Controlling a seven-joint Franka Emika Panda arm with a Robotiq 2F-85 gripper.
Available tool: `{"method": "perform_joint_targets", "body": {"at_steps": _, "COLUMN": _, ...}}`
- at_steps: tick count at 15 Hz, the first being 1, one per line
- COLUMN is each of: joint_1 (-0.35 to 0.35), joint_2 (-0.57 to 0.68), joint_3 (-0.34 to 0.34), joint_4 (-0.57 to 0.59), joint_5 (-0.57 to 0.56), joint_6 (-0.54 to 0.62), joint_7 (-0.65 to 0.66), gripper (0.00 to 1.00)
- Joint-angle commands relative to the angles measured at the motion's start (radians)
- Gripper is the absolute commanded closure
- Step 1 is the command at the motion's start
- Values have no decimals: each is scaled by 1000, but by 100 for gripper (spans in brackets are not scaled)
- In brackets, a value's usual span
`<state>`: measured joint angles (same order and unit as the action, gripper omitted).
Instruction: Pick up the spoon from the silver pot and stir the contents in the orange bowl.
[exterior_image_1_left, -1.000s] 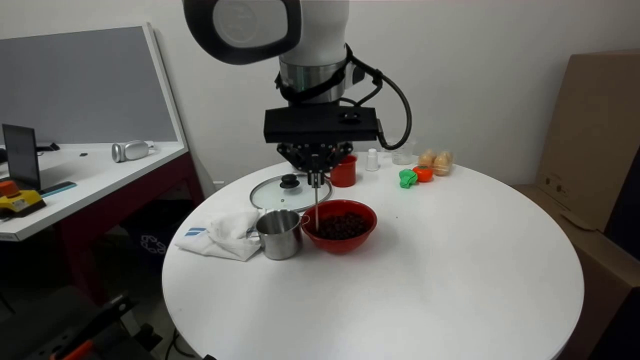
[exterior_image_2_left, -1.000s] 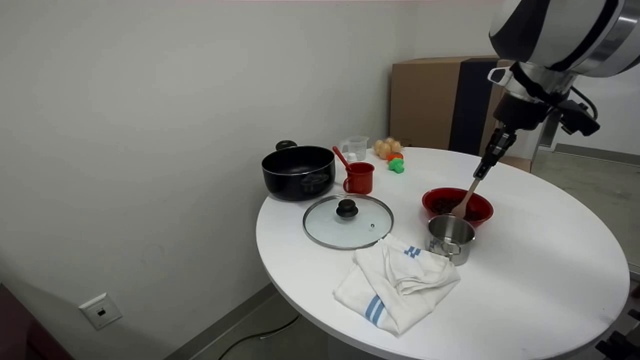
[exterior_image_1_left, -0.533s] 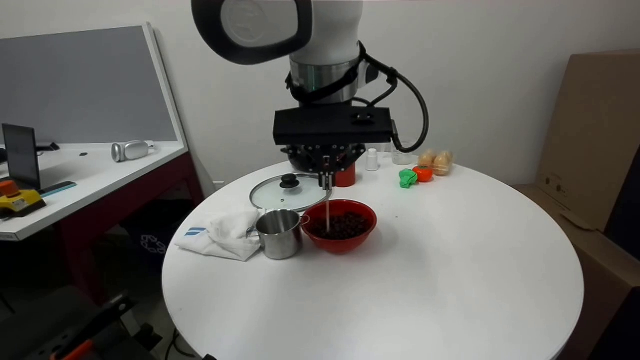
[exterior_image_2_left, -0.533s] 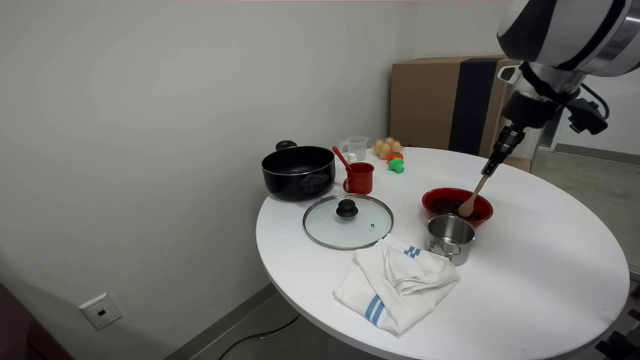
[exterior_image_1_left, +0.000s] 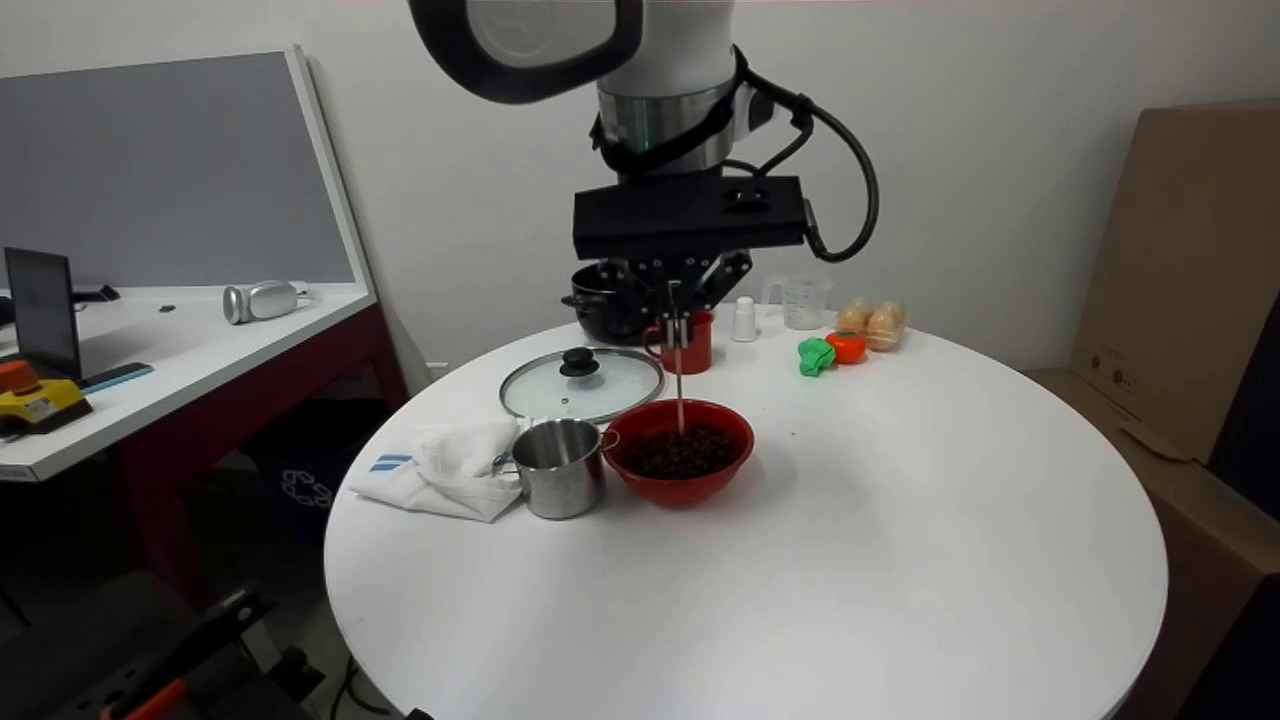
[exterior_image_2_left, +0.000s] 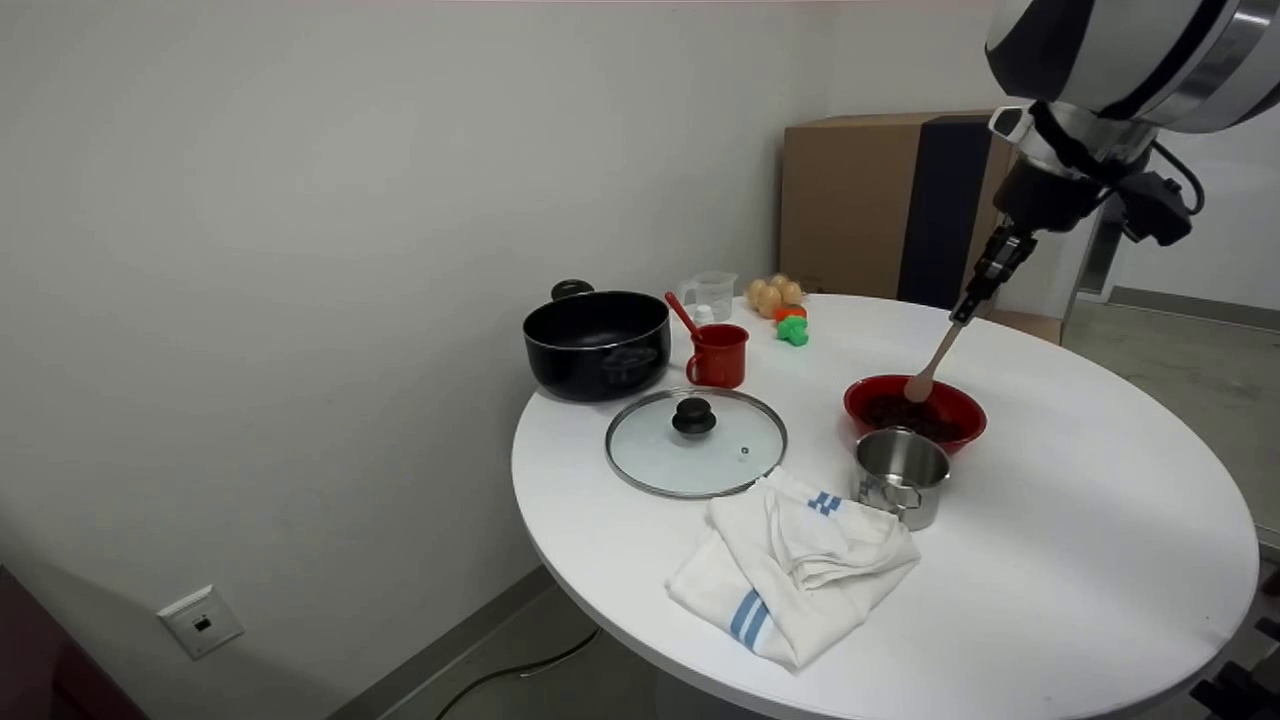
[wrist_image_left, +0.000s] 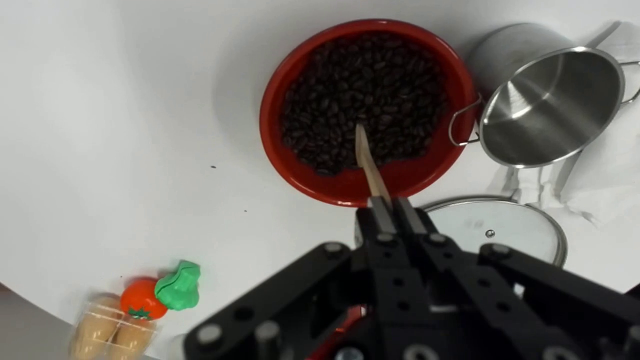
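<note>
My gripper is shut on the handle of the wooden spoon, with its fingers pointing down over the orange bowl. Red-orange and round, the orange bowl holds a layer of dark beans. In an exterior view the tilted spoon has its head inside the rim, toward the far side. Whether the head touches the beans I cannot tell. Close beside the bowl stands the silver pot, and nothing shows inside it in the wrist view. One of its wire handles reaches over the bowl's rim.
A white towel lies against the pot. Behind are a glass lid, a red cup, a black pot, a measuring cup, a green piece, a tomato and eggs.
Gripper and spoon have moved across the bowl, rightward in one exterior view, and have then risen a little. The spoon's head has shifted from the pot side toward the bowl's far side.
</note>
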<state>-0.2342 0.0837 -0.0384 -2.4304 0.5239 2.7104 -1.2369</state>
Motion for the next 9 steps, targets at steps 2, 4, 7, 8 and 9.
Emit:
{"method": "perform_joint_targets", "body": {"at_steps": 2, "joint_1": 19, "joint_2": 6, "joint_3": 16, "joint_4": 4, "joint_5": -1, "joint_6": 39, "joint_7": 24, "gripper": 99}}
{"method": "perform_joint_targets", "body": {"at_steps": 4, "joint_1": 25, "joint_2": 9, "joint_3": 24, "joint_4": -4, "joint_5": -2, "joint_6": 47, "joint_7": 28, "gripper": 99}}
{"method": "perform_joint_targets", "body": {"at_steps": 7, "joint_1": 32, "joint_2": 8, "joint_3": 34, "joint_4": -26, "joint_5": -4, "joint_6": 51, "joint_7": 36, "gripper": 99}}
{"method": "perform_joint_targets", "body": {"at_steps": 8, "joint_1": 35, "joint_2": 8, "joint_3": 36, "joint_4": -35, "joint_5": 0, "joint_6": 52, "joint_7": 40, "gripper": 99}}
{"method": "perform_joint_targets", "body": {"at_steps": 9, "joint_1": 36, "joint_2": 7, "joint_3": 38, "joint_4": -42, "joint_5": 0, "joint_6": 53, "joint_7": 46, "gripper": 99}}
